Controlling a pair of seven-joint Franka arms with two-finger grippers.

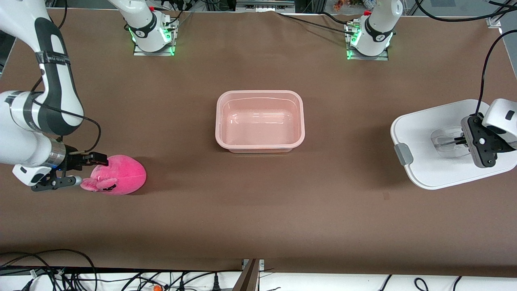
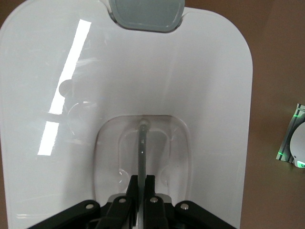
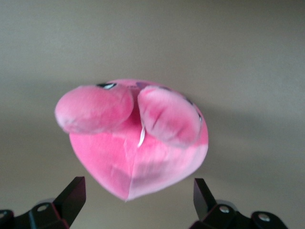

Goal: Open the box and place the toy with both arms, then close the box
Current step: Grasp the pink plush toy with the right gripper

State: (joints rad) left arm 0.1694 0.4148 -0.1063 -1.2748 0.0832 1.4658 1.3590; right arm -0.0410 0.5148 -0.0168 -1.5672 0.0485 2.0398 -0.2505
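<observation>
Fingers (image 3: 136, 200) of right arm straddle toy's (image 1: 117, 176) edge.

lid (image 1: 428, 137): your front view cuts its left-arm end off | left gripper (image 2: 141, 191): wrist hides it there | toy (image 3: 131, 138): blurred

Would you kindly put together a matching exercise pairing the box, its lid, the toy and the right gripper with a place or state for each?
Column one:
1. box
2. lid
3. toy
4. right gripper

Column two:
A. open, its fingers either side of the toy's end
B. pink plush lying toward the right arm's end of the table
C. uncovered and empty, mid-table
D. white, its clear handle pinched by the shut left gripper

Pairs: 1-C, 2-D, 3-B, 4-A
</observation>
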